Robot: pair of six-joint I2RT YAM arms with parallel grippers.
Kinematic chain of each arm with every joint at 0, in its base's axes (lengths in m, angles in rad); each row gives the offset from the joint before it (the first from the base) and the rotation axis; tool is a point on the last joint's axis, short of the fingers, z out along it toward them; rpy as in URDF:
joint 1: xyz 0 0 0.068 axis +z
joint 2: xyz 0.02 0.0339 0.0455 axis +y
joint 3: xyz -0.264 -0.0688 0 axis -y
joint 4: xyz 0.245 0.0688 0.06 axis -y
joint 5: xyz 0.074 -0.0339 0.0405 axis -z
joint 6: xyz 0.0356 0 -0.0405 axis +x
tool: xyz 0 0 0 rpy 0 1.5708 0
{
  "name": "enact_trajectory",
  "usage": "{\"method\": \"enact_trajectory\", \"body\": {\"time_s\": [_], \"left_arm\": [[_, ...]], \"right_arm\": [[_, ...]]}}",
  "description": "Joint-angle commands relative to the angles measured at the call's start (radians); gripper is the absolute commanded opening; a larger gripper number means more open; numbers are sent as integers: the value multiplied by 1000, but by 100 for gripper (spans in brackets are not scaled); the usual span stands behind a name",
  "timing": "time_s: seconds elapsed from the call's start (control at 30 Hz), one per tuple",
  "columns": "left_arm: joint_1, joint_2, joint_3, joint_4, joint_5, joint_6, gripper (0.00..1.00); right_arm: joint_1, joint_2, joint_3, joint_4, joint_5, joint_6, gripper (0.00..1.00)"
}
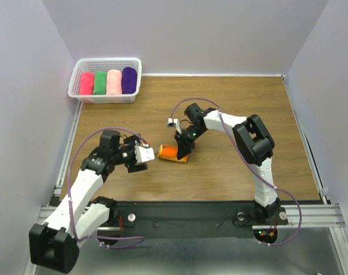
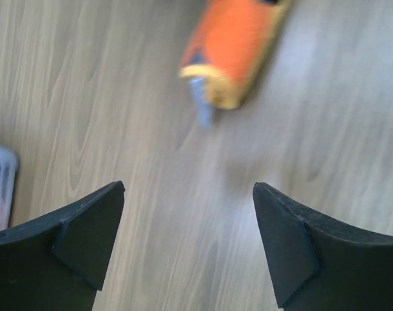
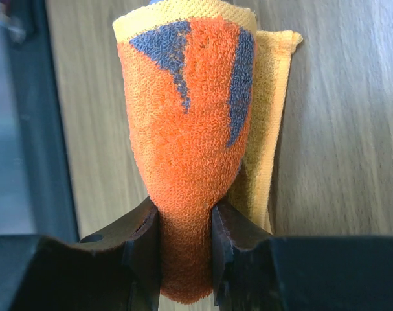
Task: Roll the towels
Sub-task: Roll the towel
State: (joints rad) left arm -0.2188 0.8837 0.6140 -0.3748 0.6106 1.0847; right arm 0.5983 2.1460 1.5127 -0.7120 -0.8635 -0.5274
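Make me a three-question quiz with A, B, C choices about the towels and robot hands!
1. Where is the orange towel roll? A on the left arm B at the middle of the table C against the back wall
2. How many rolls fill the white basket? A two B four C six
3. The left hand is: A open, empty B shut on a towel C gripping the basket
Answers: B, pinched there by the right hand; B, pink, green, pale pink, purple; A, fingers apart, nothing between.

Fuzzy terry towel [image 3: 183, 162], matt wood tbl [image 1: 231, 103], plastic basket [image 1: 108, 59]
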Motion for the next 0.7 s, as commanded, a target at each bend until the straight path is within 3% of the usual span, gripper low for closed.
{"method": "enact_trajectory", "body": {"time_s": [0.0, 0.1, 0.33, 0.67], "left_arm": [[-186, -77, -105, 140, -146, 90, 96], [-314, -40, -122, 238, -216, 84, 97], [-470, 145, -80, 397, -268, 76, 97], [-537, 355, -54, 490, -267, 175, 97]], "right_arm": [[-32, 115, 62, -154, -80, -9, 1], [-40, 181, 107, -219, -137, -34, 1], [-54, 264, 129, -271, -239, -63, 1], [-61, 336, 201, -345, -321, -95, 1]]}}
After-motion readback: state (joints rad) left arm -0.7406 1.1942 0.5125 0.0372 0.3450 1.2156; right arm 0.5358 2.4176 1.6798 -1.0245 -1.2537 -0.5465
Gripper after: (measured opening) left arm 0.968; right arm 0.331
